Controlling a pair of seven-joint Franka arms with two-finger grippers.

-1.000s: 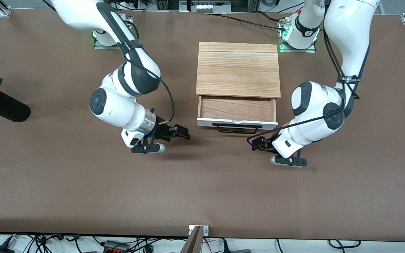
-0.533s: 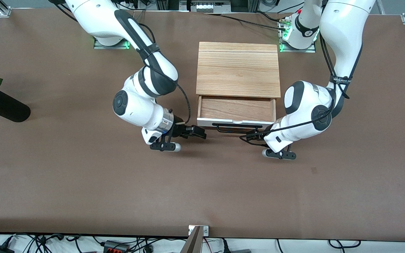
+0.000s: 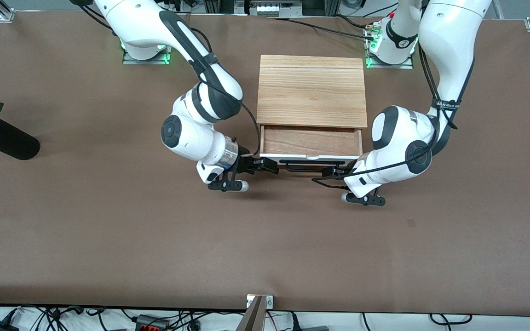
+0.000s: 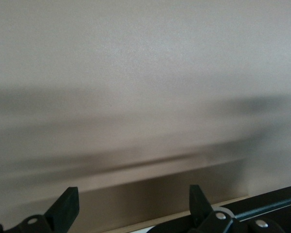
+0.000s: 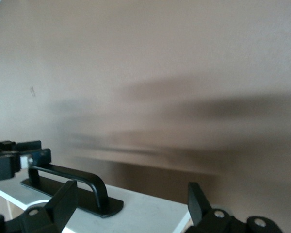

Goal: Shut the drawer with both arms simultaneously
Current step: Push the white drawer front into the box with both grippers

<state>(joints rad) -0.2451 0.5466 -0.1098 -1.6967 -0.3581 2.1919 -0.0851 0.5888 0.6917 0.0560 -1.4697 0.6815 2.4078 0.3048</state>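
The drawer (image 3: pixel 311 141) stands partly open from the light-wood cabinet (image 3: pixel 311 89), its white front panel (image 3: pixel 308 158) and black bar handle (image 3: pixel 311 165) facing the front camera. My right gripper (image 3: pixel 268 165) is open, low at the front panel's end toward the right arm. In the right wrist view the right gripper (image 5: pixel 132 206) has the white panel (image 5: pixel 150 213) and handle (image 5: pixel 70 177) between its fingers. My left gripper (image 3: pixel 330 173) is open, low at the panel's end toward the left arm, beside the handle. The left wrist view shows the left gripper (image 4: pixel 133 208) open over brown table.
A black vase (image 3: pixel 5 140) with a red flower lies at the right arm's end of the table. The brown table (image 3: pixel 265 239) stretches nearer to the front camera than the drawer. My left gripper (image 5: pixel 14 158) shows far off in the right wrist view.
Both grippers have moved in from the sides to the drawer's front panel. The front panel has shifted slightly toward the cabinet.
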